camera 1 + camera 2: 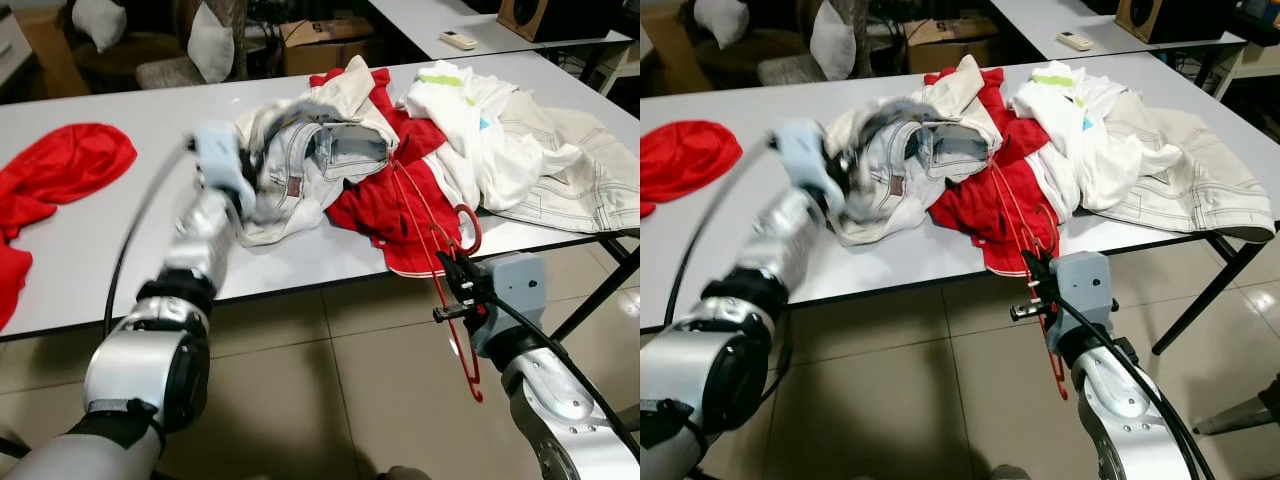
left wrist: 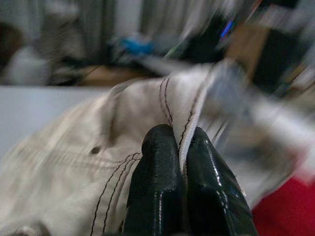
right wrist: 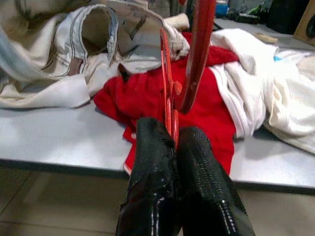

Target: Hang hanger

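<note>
A red wire hanger (image 1: 462, 345) is held in the air in front of the table's front edge, its upper part in front of a red garment (image 1: 385, 205). My right gripper (image 1: 450, 268) is above table height, out in front of the table edge, and shut on the hanger (image 3: 197, 54), whose thin bar runs between the fingertips (image 3: 157, 142). My left gripper (image 1: 248, 185) is over the table, blurred, and shut on a cream garment with dark stitching (image 1: 300, 170). In the left wrist view the stitched seam (image 2: 189, 113) is pinched between the black fingers (image 2: 157, 162).
White clothes (image 1: 520, 150) are piled at the right of the white table (image 1: 120, 230), and a red cloth (image 1: 60, 165) lies at its left. A table leg (image 1: 600, 290) slants down at the right. A cardboard box (image 1: 325, 45) and a second table with a remote (image 1: 459, 40) stand behind.
</note>
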### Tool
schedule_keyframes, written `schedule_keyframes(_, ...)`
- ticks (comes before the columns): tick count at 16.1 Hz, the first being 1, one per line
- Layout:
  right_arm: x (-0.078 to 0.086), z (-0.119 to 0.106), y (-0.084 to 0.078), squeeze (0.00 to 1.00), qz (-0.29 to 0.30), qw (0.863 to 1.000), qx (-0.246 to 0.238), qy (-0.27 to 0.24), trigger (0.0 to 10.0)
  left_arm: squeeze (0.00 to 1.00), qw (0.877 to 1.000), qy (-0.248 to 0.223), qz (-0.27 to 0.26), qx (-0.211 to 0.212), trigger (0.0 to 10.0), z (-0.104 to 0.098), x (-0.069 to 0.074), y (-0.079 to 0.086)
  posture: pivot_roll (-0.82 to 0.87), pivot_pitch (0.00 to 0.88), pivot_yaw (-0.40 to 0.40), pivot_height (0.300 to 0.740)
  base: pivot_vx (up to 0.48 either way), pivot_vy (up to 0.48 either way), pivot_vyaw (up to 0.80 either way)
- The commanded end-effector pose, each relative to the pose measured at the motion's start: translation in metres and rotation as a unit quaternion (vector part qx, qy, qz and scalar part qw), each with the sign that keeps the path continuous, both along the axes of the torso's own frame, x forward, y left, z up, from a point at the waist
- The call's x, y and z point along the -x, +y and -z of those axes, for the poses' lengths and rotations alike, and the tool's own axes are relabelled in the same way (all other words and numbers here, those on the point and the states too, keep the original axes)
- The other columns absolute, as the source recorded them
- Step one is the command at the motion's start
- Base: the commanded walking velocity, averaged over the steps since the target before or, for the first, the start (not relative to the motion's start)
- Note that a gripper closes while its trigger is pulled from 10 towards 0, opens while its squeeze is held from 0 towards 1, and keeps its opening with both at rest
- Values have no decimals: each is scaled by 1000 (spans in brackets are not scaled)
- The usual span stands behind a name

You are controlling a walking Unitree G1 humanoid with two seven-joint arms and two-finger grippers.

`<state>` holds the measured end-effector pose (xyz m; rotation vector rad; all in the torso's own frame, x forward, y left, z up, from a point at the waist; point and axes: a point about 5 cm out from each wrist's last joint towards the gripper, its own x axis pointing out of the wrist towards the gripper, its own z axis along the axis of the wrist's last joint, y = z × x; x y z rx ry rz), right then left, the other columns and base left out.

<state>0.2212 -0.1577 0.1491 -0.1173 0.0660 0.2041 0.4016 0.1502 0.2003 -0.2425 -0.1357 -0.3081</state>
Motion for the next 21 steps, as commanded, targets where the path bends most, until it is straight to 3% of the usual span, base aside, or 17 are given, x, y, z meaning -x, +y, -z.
schedule_keyframes(1,-4,-4,1,0,-5,1000,-7,-15,10000,0,995,-75,45,48,0,-51,0,-3,-209,0,39,740,0,0,0)
schedule_keyframes(2,-7,-7,5,0,-14,1000,-16,-23,10000,0,983,-129,98,82,0,-91,16,-3,-188,0,35,740,0,0,0)
schedule_keyframes(3,-9,-8,7,0,-18,999,-18,-28,10000,0,977,-157,124,72,0,-107,28,1,-176,0,32,740,0,0,0)
schedule_keyframes(5,-12,-6,9,0,-21,999,-22,-27,10000,0,976,-167,140,27,0,-112,44,7,-153,0,29,740,0,0,0)
schedule_keyframes(6,-13,-4,11,0,-24,999,-23,-24,10000,0,978,-152,136,-34,0,-102,52,15,-139,0,25,740,0,0,0)
schedule_keyframes(8,-15,0,12,0,-30,999,-25,-15,10000,0,982,-108,137,-74,0,-80,65,28,-114,0,20,740,0,0,0)
schedule_keyframes(9,-16,2,12,0,-31,999,-24,-13,10000,0,980,-69,135,-130,0,-62,74,35,-103,0,16,740,0,0,0)
schedule_keyframes(10,-19,4,11,0,-32,999,-25,-9,10000,0,964,-24,127,-231,0,-33,81,46,-84,0,12,740,0,0,0)
schedule_keyframes(11,-21,5,9,0,-33,999,-24,-9,10000,0,953,21,121,-276,0,-18,91,54,-76,0,12,740,0,0,0)
schedule_keyframes(12,-24,5,7,0,-30,999,-27,-12,10000,0,932,63,103,-342,10000,-2,98,65,-67,0,12,740,0,0,0)
schedule_keyframes(13,-25,4,5,0,-26,999,-30,-15,10000,0,912,81,96,-391,10000,9,100,73,-66,0,14,740,0,0,0)
schedule_keyframes(14,-27,3,5,0,-25,999,-31,-19,10000,1000,892,107,87,-431,10000,23,102,84,-69,0,17,740,0,0,0)
schedule_keyframes(15,-28,3,4,0,-24,999,-26,-21,10000,1000,848,130,88,-506,10000,37,106,95,-73,0,15,740,0,0,0)
schedule_keyframes(16,-28,0,5,0,-28,999,-31,-27,10000,1000,842,132,96,-514,10000,37,109,97,-85,0,21,740,0,0,0)
schedule_keyframes(18,-27,-8,11,0,-56,996,-40,-47,10000,1000,847,89,212,-480,10000,23,120,76,-106,0,36,740,0,0,0)
schedule_keyframes(19,-27,-11,13,0,-66,995,-48,-54,10000,1000,860,56,257,-438,10000,13,122,62,-114,0,41,740,0,0,0)
schedule_keyframes(21,-26,-16,12,0,-70,993,-71,-64,10000,1000,860,45,316,-399,10000,3,126,48,-125,0,48,740,0,0,0)
